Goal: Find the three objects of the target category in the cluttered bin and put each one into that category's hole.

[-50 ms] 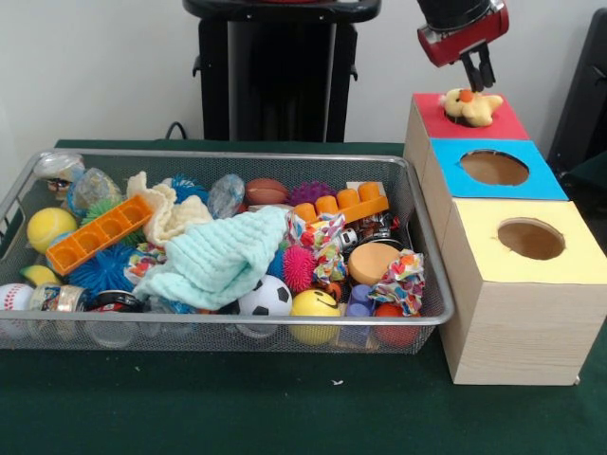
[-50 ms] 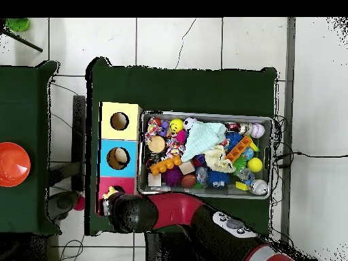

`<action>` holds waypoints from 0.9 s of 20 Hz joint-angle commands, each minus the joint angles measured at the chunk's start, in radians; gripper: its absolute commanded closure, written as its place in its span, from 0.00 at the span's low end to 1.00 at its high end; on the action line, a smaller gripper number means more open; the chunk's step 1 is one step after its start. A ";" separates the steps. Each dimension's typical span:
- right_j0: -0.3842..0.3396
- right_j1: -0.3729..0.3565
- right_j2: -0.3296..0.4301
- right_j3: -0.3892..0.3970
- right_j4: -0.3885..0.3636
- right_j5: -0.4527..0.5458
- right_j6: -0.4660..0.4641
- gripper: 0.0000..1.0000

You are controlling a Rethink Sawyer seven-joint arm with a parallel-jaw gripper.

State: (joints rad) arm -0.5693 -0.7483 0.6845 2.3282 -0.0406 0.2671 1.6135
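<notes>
Jaws (image 1: 478, 72) released and hanging just above the yellow plush duck (image 1: 471, 106), which sits over the hole of my red box (image 1: 503, 125) at the worktop's far right end, I judge 1 drop nearly done; next, back to the bin (image 1: 417, 204).

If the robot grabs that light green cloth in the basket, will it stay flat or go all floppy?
Probably floppy: the light green cloth lies rumpled and draped over the toys beneath it, so it would likely hang down from wherever it is pinched. It looks thin, so likely light. Its edges might drag small neighbours like the pink spiky ball.
</notes>
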 commanded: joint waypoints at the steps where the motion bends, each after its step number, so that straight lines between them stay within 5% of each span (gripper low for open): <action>1: 0.013 0.025 -0.075 -0.116 -0.071 -0.015 0.058 1.00; 18: 0.093 0.093 -0.193 -0.161 -0.134 -0.146 0.126 1.00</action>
State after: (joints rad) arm -0.5004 -0.7107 0.5888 2.3133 -0.1221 0.2429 1.6135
